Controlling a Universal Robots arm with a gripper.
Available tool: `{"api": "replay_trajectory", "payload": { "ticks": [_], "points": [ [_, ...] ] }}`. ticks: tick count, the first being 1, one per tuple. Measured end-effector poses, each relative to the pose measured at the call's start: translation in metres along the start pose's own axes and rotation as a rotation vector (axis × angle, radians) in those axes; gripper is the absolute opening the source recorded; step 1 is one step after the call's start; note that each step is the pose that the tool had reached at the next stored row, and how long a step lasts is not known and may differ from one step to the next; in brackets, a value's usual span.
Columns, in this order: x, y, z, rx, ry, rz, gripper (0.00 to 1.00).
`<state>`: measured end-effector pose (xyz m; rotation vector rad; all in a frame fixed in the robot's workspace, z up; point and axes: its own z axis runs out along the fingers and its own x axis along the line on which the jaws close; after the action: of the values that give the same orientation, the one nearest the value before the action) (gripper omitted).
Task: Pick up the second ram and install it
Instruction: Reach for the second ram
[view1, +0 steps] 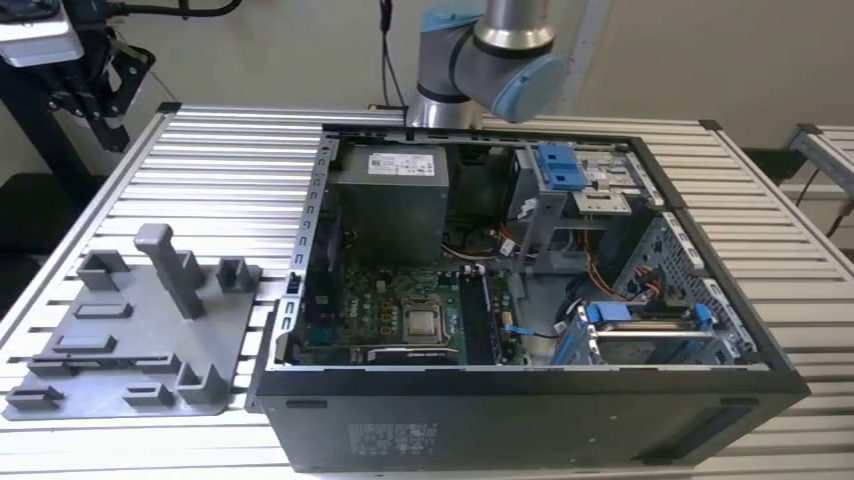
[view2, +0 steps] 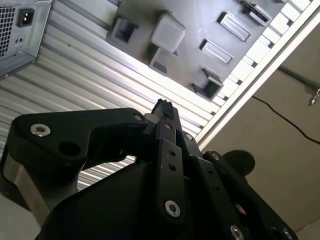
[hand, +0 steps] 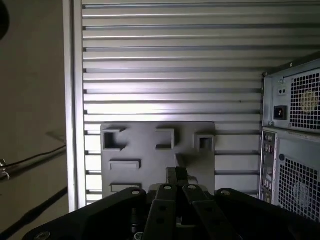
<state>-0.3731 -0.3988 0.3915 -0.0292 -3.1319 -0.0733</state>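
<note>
In both wrist views my gripper (view2: 164, 106) (hand: 176, 174) hangs high above the slatted table with its black fingers pressed together and nothing visible between them. Below its tips lies the grey fixture tray (hand: 150, 150) (view2: 200, 25) with several raised holders. In the exterior view that tray (view1: 134, 340) sits at the left of the open computer case (view1: 534, 400). Inside the case the long black memory slots (view1: 474, 315) run beside the square silver processor (view1: 424, 322). The second ram is in its holder on the tray.
The arm (view1: 487, 60) rises behind the case. The case's rear panel with fan grilles (hand: 292, 150) stands beside the tray. Blue drive clips (view1: 561, 165) and cables sit at the exterior view's right. A tall grey post (view1: 167, 265) stands on the tray.
</note>
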Motion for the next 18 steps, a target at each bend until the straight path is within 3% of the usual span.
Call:
{"api": "replay_trajectory", "payload": {
  "ticks": [14,18],
  "points": [
    [0.0317,-0.0006,0.0007,0.0002,-0.0016,-0.028,0.11],
    [0.0363,-0.0007,0.0007,0.0003,-0.0029,-0.033,0.11]
  ]
}}
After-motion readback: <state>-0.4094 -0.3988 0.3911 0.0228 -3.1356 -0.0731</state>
